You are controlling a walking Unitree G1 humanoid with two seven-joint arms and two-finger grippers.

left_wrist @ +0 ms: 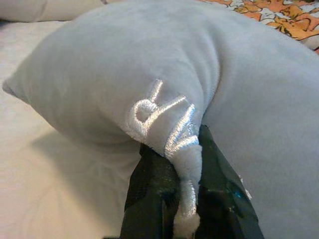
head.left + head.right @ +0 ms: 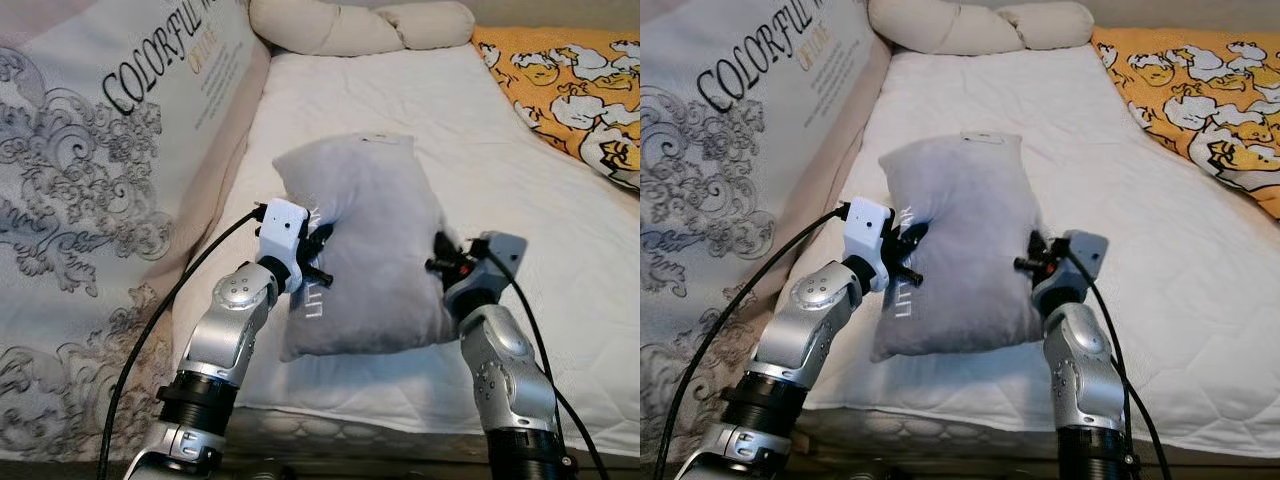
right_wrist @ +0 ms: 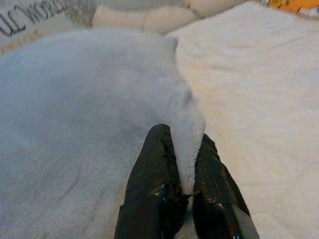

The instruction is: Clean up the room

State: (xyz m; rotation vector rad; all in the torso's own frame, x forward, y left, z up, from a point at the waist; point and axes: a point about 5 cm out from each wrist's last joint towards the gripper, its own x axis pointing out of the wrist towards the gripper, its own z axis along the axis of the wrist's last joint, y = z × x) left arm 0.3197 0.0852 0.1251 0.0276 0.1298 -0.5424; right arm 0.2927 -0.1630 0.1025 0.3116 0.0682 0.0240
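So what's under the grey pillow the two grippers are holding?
Under the grey pillow lies the white mattress. The left gripper and right gripper pinch its side edges. Whether its underside touches the mattress is hidden by the pillow.

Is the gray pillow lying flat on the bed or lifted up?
Lifted: both grippers, left and right, pinch the gray pillow by its sides.

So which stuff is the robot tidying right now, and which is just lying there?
Being used:
grey pillow
left gripper, pinching one edge
right gripper, pinching the other edge

Just lying there:
white mattress
cream bolster pillow
orange duck blanket
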